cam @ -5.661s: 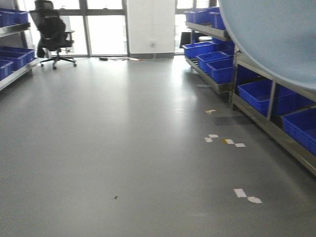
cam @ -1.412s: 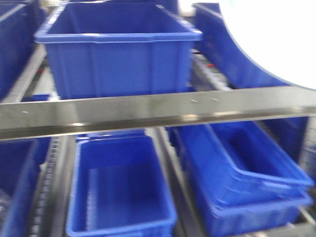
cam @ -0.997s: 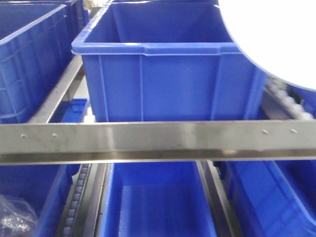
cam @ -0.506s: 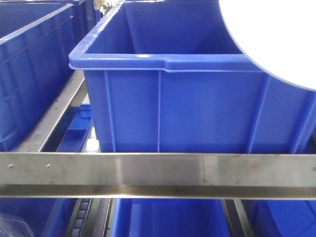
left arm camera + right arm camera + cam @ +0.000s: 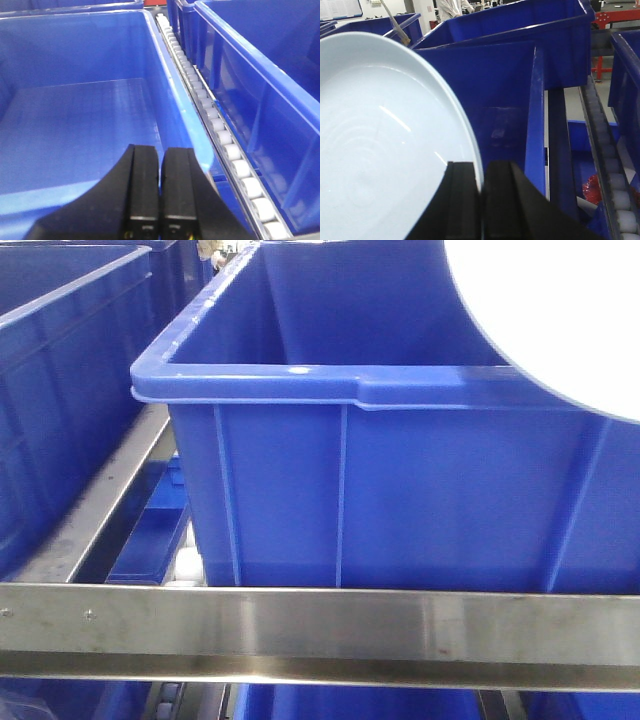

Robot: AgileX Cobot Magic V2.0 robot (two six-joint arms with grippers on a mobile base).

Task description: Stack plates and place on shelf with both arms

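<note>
Steel roller shelf loaded with blue plastic bins

A brushed stainless-steel front rail of the shelf [image 5: 320, 635] runs across the front view at 6 o'clock. Directly behind it sits a large open-topped blue plastic bin [image 5: 380, 490], filling the centre; a second blue plastic bin [image 5: 60, 390] stands beside it at 9 o'clock, a steel side rail [image 5: 100, 505] between them. In the left wrist view, a track of small white rollers [image 5: 220, 135] runs between two neighbouring bins, from 12 towards 5 o'clock.

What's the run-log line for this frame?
right gripper: shut on plate rim | left gripper: shut, empty, over blue bin | plate held above bin at shelf rail
</note>
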